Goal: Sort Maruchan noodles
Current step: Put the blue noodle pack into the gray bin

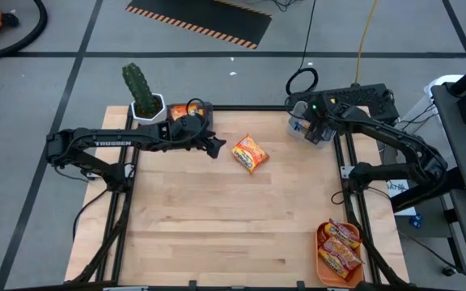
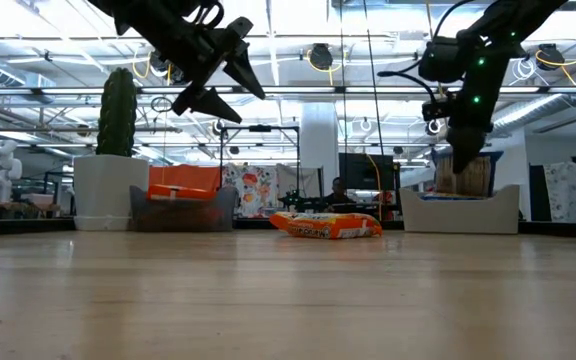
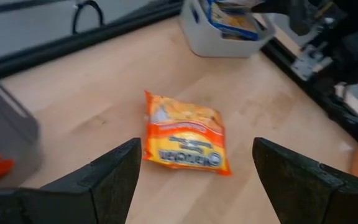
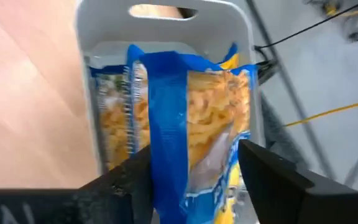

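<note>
My right fingers sit loosely around a blue packet, standing it in the white bin at the desk's far right corner with its own kind. My left fingers hang wide open above the orange packet, lying alone with bare desk all around.

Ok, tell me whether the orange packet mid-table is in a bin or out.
Out. The orange packet lies flat on the bare table, apart from every bin, ahead of the open left gripper.
</note>
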{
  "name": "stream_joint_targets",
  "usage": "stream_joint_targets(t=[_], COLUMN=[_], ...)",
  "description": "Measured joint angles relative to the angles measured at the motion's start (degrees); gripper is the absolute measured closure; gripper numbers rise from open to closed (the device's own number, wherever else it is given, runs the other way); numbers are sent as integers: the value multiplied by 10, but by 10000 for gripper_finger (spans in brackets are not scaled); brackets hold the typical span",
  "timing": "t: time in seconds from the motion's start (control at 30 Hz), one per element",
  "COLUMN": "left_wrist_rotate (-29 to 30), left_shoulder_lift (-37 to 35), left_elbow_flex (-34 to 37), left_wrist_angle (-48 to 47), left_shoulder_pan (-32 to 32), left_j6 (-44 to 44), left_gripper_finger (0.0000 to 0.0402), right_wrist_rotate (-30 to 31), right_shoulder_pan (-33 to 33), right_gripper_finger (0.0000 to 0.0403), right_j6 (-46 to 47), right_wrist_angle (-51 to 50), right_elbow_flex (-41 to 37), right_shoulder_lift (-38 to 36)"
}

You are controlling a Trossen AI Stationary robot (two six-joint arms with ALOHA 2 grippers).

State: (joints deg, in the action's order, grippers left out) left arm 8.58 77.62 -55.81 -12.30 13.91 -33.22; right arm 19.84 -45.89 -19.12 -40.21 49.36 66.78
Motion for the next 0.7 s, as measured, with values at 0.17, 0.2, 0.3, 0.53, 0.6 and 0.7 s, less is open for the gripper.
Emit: stream_joint_targets(t=[0.17, 0.2, 0.3, 0.53, 0.6, 0.7], left_wrist_rotate=[-51, -63, -95, -169, -181, -188], left_shoulder_lift=[0, 0, 0, 0, 0, 0], left_elbow_flex=[0, 0, 0, 0, 0, 0], left_wrist_angle=[5, 5, 5, 5, 5, 5], left_shoulder_pan=[0, 0, -1, -14, -23, -33], left_j6=[-3, -4, -15, -29, -24, 1], left_gripper_finger=[92, 92, 92, 92, 92, 92], right_wrist_rotate=[-45, -52, -67, -82, -109, -140], right_shoulder_pan=[3, 5, 11, 34, 43, 60], right_gripper_finger=[177, 174, 167, 161, 161, 161], right_j6=[72, 89, 135, 254, 293, 372], right_wrist_angle=[-18, -21, -32, -55, -54, -48], right_elbow_flex=[0, 0, 0, 0, 0, 7], right_shoulder_lift=[-3, -6, -16, -75, -102, -141])
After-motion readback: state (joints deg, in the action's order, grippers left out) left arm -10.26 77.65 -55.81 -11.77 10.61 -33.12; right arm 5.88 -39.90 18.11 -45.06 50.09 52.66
